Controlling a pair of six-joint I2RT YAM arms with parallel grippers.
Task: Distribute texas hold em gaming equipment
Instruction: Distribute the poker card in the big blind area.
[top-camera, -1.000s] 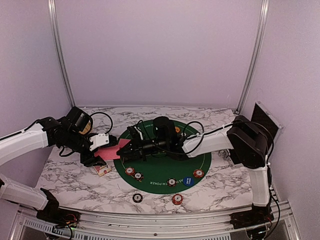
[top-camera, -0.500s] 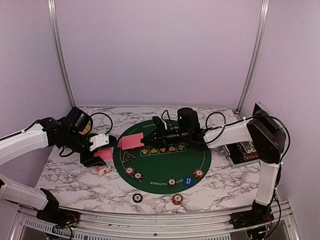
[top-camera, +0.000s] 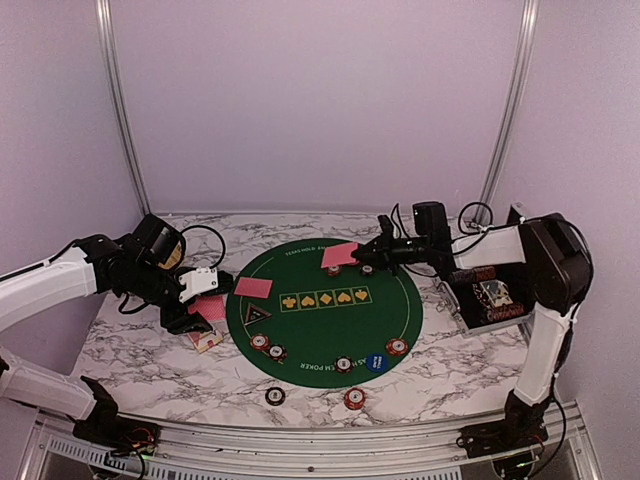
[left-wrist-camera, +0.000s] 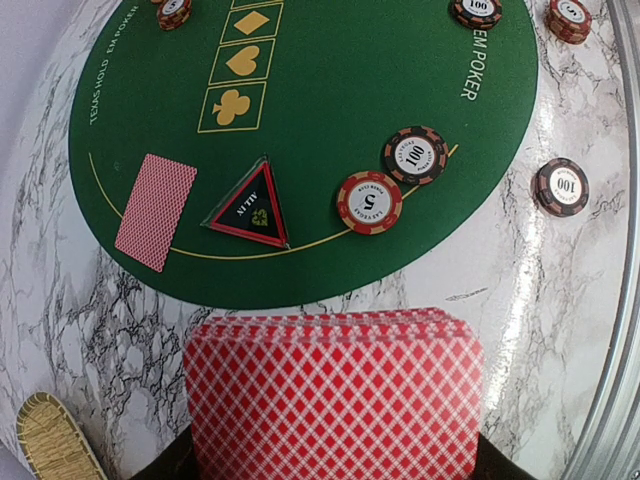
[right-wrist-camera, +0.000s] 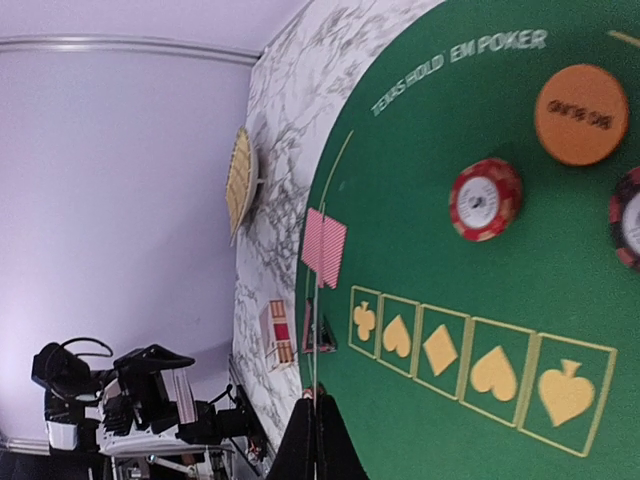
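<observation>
Status: deal looked partway done, my read. Right tool (top-camera: 366, 257) was pinched fully shut on one red-backed card (top-camera: 339, 254), held roughly level over the upper part of the green felt mat (top-camera: 320, 332), upper centre of the top view. Couldn't tell whether the card touched the felt. In the right wrist view it showed only edge-on, as a thin line running up from the closed fingertips.

Left tool (top-camera: 197, 304) was clamped on the deck (left-wrist-camera: 335, 395), over the marble counter (top-camera: 450, 352) just left of the mat. The deck filled the bottom of the left wrist view, backs up, with its top edge slightly fanned.

One dealt card (top-camera: 253, 288) lay face down at the mat's left edge, black-and-red triangular marker (top-camera: 257, 313) just below it. Chips sat along the mat's lower rim, blue button (top-camera: 376, 362) among them. A dark chip (top-camera: 275, 396) and a red chip (top-camera: 354, 398) lay off the mat, near the bottom of the frame. A card box (top-camera: 207, 340) lay on the counter below the deck.

Handling, judged:
- **Single card:** light, thin, bendy and slick, so awkward to lift once flat. Best pinched by a short edge straight off the held deck and released low, or it could flutter or skid.
- **Deck:** needs a firm squeeze across the stack, or cards shear out.
- **Chips:** stiff and heavier, best gripped across the rim.
</observation>
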